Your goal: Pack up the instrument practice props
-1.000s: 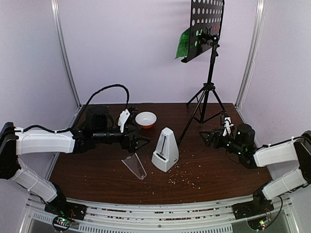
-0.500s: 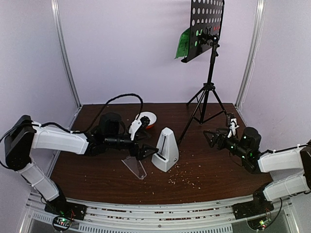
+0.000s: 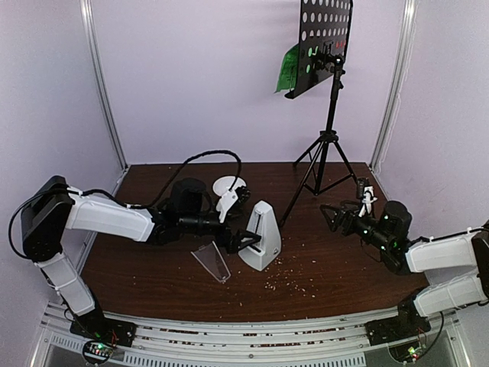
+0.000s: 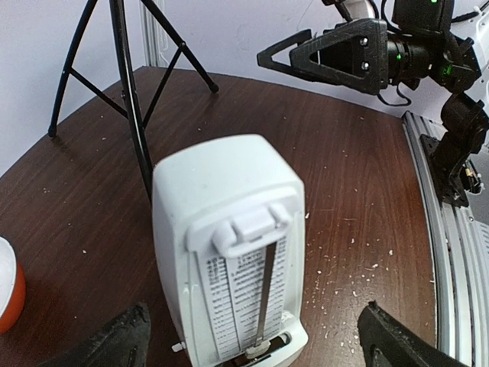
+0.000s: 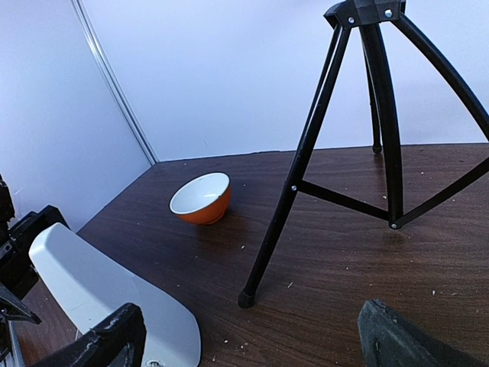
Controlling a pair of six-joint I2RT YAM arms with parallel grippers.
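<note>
The white pyramid metronome (image 3: 260, 237) stands upright mid-table, its pendulum face bare (image 4: 229, 252). Its clear wedge cover (image 3: 212, 262) lies on the table to its left. My left gripper (image 3: 248, 239) is open, jaws on either side of the metronome's base, not touching it. The black tripod music stand (image 3: 330, 115) stands at the back right, with green pages (image 3: 289, 69) on its perforated desk. My right gripper (image 3: 334, 216) is open and empty, right of the metronome, near the stand's front leg (image 5: 283, 222). The metronome's back shows in the right wrist view (image 5: 107, 298).
A white-and-orange bowl (image 5: 202, 198) sits at the back behind the metronome, partly hidden by my left arm (image 3: 114, 218) in the top view. Crumbs are scattered on the brown table (image 3: 321, 275). Purple walls and metal posts enclose the sides.
My left gripper has reached right, from beside the bowl up to the metronome, now straddling its base. My right gripper has barely moved.
</note>
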